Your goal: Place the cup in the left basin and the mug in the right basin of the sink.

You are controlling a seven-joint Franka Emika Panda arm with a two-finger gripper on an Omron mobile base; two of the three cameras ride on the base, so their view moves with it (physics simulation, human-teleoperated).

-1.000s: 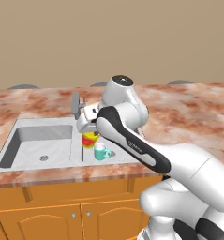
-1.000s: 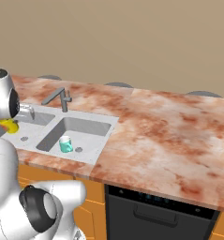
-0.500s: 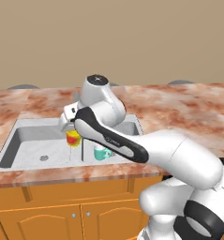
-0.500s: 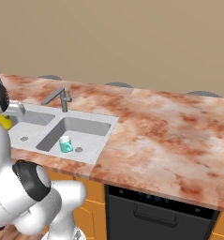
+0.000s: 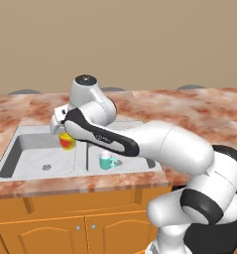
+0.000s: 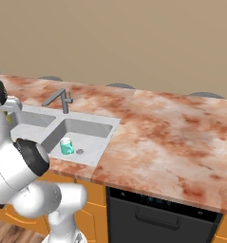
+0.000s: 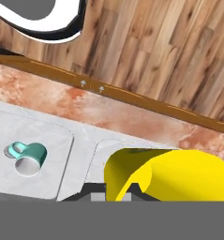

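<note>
Cup (image 5: 66, 141) held pinched in pincer (image 5: 60, 133) above left basin (image 5: 28, 154); mug (image 5: 106, 161) already in right basin (image 6: 93, 130). Lowering and release required.

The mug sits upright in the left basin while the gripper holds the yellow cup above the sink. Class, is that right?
Not quite: the mug sits upright in the right basin, as the left base view shows. The gripper does hold the yellow cup above the sink.
</note>
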